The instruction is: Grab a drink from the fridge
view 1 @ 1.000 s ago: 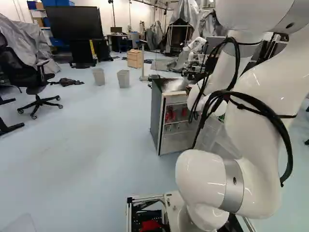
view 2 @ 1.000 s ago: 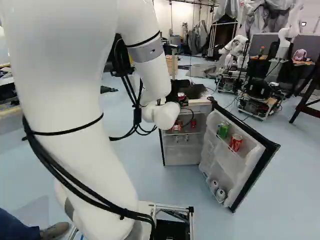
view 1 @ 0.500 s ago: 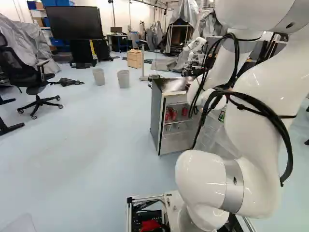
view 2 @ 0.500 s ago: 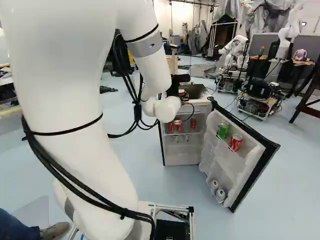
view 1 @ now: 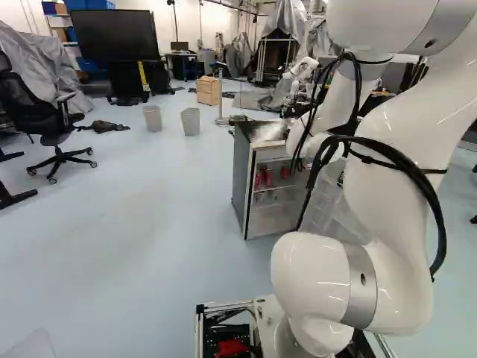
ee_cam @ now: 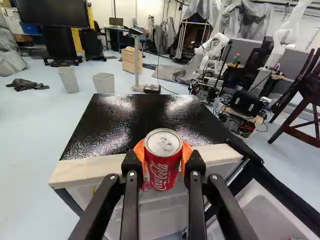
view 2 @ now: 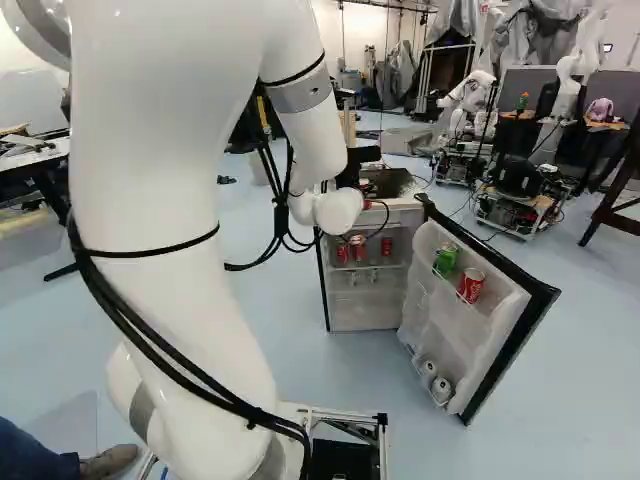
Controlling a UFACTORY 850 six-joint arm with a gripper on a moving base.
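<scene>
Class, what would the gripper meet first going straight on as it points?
Past its red can, the gripper would probably meet the fridge's pale front edge or black top; depth is unclear.

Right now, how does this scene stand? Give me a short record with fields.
gripper: shut
held: red can, lid up, one pad on either side
held can's place: at the fridge top's front edge; contact with it unclear
fridge: open
door, upper rack: green can, red can
door, low rack: two pale round ends, probably cans
inside shelf: red cans
step: drink grasped
</scene>
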